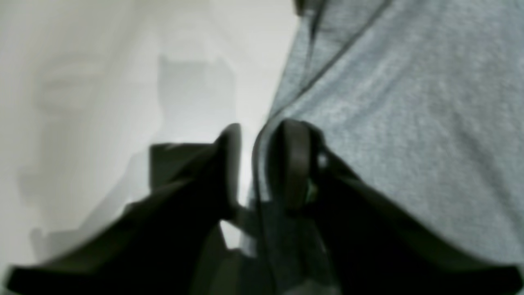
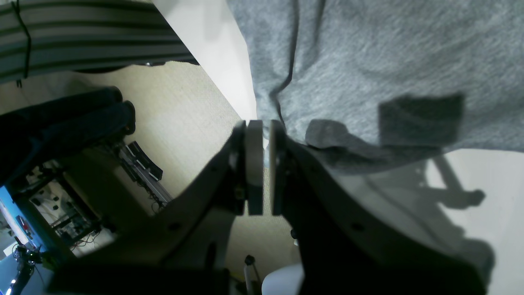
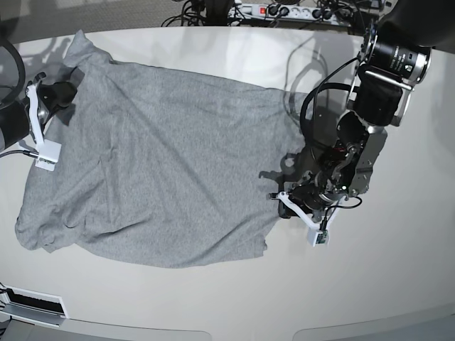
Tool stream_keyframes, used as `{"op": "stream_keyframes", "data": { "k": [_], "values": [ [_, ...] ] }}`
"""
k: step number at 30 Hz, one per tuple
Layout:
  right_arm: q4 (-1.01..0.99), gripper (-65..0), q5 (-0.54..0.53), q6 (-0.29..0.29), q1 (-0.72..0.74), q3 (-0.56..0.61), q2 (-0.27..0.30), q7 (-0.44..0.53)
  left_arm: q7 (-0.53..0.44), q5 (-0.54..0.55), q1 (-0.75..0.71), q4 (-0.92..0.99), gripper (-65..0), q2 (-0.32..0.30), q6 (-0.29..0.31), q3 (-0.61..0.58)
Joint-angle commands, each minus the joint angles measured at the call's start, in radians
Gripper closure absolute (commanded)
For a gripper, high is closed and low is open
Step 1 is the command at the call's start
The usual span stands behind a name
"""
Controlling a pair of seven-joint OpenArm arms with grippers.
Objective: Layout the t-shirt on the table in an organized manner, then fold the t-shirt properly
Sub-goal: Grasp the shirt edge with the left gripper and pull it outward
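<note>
The t-shirt (image 3: 156, 170) is heather-grey cotton, spread plain side up across the table (image 3: 398, 284), a glossy off-white top with curved edges. It lies mostly flat but rumpled, with shallow creases running over its middle. Its near hem curls and bunches slightly, and one corner droops toward the table's near edge. One sleeve points toward the table's far edge. No lettering shows on the upturned side. The cloth covers the half of the table away from that bare part.
</note>
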State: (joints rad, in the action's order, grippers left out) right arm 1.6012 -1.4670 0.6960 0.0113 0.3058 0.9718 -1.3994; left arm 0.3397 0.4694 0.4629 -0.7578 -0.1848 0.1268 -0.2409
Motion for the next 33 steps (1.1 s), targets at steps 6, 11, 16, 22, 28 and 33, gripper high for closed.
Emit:
{"op": "stream_keyframes", "data": {
  "k": [6, 11, 16, 22, 28, 33],
  "values": [
    [0.007, -4.6, -0.017, 0.002, 0.016, -0.011, 0.023, 0.003, -0.022, -0.003, 0.001, -0.016, -24.4, -0.003, -0.001, 0.004],
    [0.007, -4.6, -0.017, 0.002, 0.016, -0.011, 0.023, 0.003, -0.026, -0.017, -0.068, -0.016, -24.4, -0.003, 0.000, 0.004],
    [0.007, -4.6, -0.017, 0.002, 0.016, -0.011, 0.022, 0.003, 0.020, -0.005, -0.120, -0.016, -4.2, -0.003, -0.001, 0.004],
    [0.007, -4.6, -0.017, 0.002, 0.016, -0.011, 0.022, 0.003, 0.214, 0.002, -0.122, -0.075, 0.0, -0.007, -0.001, 0.004],
    [0.007, -4.6, -0.017, 0.002, 0.016, -0.011, 0.022, 0.003, 0.282, 0.002, -0.122, -0.146, 0.0, -0.078, -0.002, 0.004],
    [0.007, -4.6, -0.017, 0.002, 0.016, -0.011, 0.022, 0.003, 0.336, 0.015, -0.127, -0.151, 0.0, -0.184, -0.001, 0.004]
  ]
}}
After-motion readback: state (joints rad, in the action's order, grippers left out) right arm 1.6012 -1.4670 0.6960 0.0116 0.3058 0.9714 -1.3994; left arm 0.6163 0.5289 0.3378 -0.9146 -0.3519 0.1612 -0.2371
